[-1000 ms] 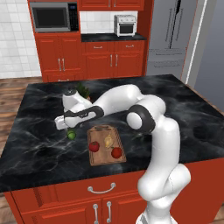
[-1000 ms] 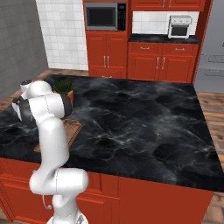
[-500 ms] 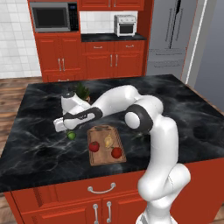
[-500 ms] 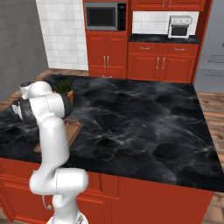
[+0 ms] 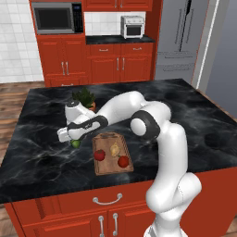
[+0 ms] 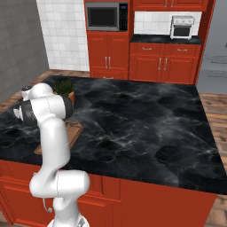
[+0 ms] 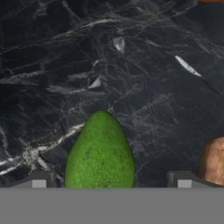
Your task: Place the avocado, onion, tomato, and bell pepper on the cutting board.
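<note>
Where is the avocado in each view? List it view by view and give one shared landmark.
Left base view: the avocado lies on the counter just left of the cutting board, under the hand.
Right base view: hidden behind the arm.
Hand view: lower centre, between the fingertips.
Shared landmark: the cutting board.

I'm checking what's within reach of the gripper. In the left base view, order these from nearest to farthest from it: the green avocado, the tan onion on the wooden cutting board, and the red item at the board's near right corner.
1. The green avocado, directly under the gripper, left of the brown wooden cutting board.
2. The tan onion, mid-board.
3. The red item, at the board's near right corner.
</note>
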Controlling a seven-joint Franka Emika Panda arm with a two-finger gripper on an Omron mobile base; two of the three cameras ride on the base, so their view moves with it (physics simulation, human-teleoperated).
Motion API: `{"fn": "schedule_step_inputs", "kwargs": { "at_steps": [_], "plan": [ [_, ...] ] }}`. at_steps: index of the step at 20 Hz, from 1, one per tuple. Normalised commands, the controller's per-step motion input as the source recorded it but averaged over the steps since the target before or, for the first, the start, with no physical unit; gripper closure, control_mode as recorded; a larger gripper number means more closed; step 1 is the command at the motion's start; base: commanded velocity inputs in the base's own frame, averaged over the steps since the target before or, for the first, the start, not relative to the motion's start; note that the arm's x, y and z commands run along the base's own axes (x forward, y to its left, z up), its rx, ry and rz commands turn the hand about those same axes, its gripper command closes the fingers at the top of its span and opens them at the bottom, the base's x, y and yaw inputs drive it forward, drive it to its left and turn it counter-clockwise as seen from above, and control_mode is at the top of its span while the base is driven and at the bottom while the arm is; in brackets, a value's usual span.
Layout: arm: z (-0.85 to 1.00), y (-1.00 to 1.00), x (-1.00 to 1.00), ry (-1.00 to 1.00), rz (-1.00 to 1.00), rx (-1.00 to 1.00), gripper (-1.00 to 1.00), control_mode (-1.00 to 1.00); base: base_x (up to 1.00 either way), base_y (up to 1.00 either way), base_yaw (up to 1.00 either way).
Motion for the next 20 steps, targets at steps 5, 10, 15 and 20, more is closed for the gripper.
{"fn": "schedule_step_inputs", "kwargs": {
  "at_steps": [5, 10, 15, 20],
  "plan": [
    [-0.20, 0.00, 0.00, 0.00, 0.00, 0.00, -1.00, -1.00, 0.00, 0.00, 0.00],
    [-0.21, 0.05, 0.00, 0.00, 0.00, 0.00, -1.00, -1.00, 0.00, 0.00, 0.00],
    [-0.19, 0.18, 0.00, 0.00, 0.00, 0.00, 1.00, -1.00, 0.00, 0.00, 0.00],
    [-0.01, 0.02, -0.10, 0.00, 0.00, 0.00, 1.00, -1.00, 0.00, 0.00, 0.00]
  ]
}}
